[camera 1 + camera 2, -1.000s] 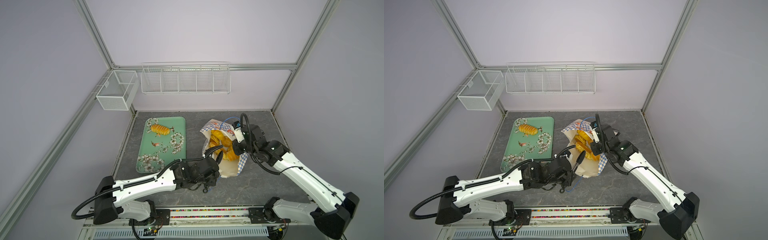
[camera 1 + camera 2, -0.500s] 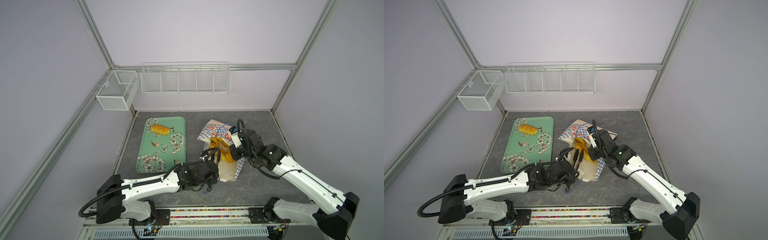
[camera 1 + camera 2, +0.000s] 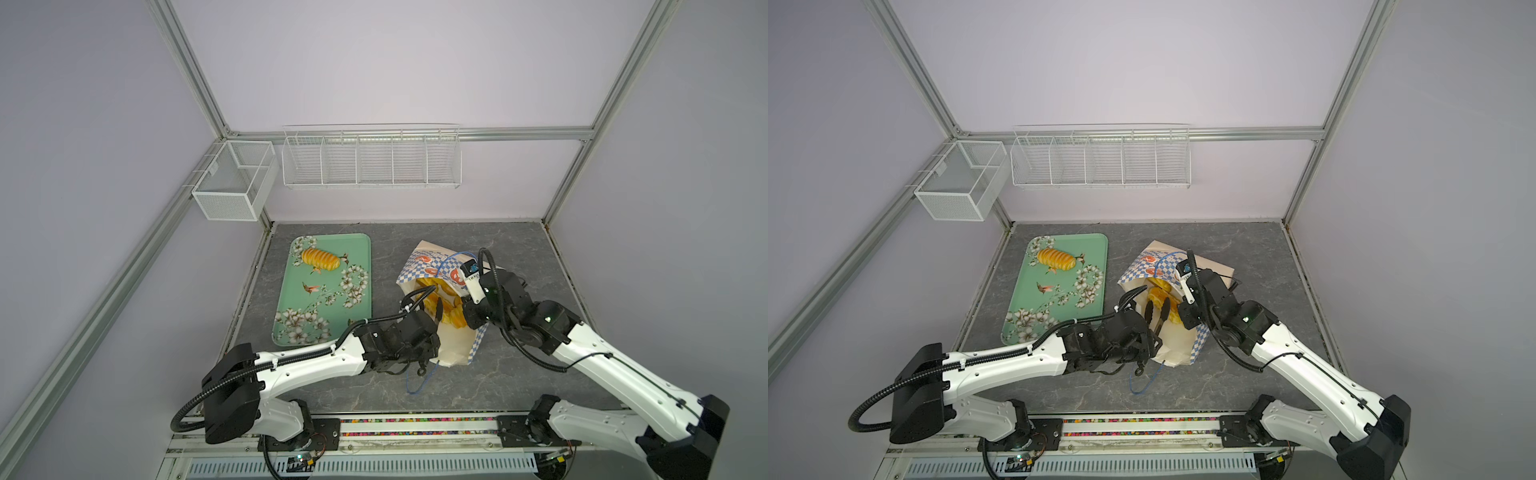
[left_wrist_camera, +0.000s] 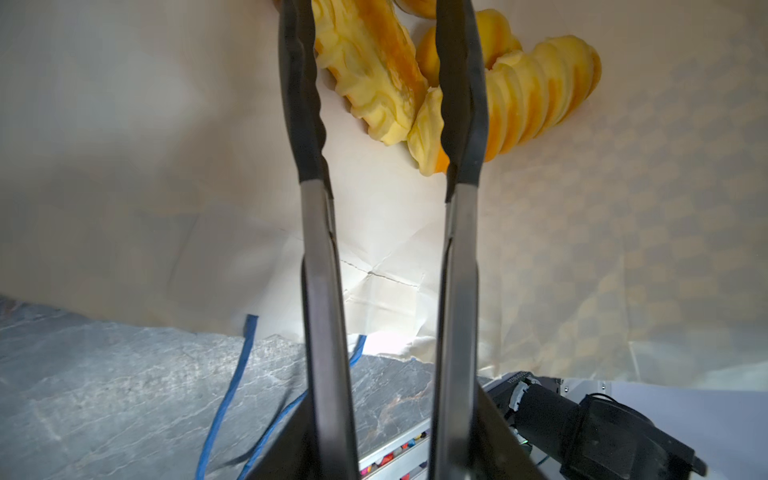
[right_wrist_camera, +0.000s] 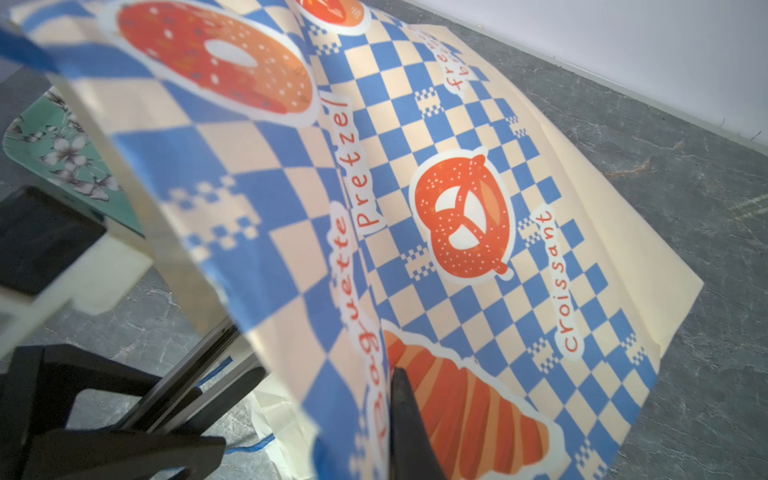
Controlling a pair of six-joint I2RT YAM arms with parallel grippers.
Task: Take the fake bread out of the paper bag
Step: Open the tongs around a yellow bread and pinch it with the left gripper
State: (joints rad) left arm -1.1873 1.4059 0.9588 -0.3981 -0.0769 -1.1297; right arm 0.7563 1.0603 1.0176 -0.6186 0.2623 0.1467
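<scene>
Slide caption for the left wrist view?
Left gripper, jaws apart, reaches into the paper bag toward the fake bread.

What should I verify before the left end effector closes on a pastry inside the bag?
Bag mouth held open: ok, right end effector shut on the paper bag's wall.
Left end effector open: ok, jaws apart inside the mouth.
Fake bread between its jaws: ok, a ribbed loaf lies there; contact cannot tell.
Tray room: ok, one loaf on it.
Blue cord handle clear: ok, on the table outside.

The paper bag (image 5: 457, 124) reads "Pretzel", "croissant" and, partly hidden, "guette".
</scene>
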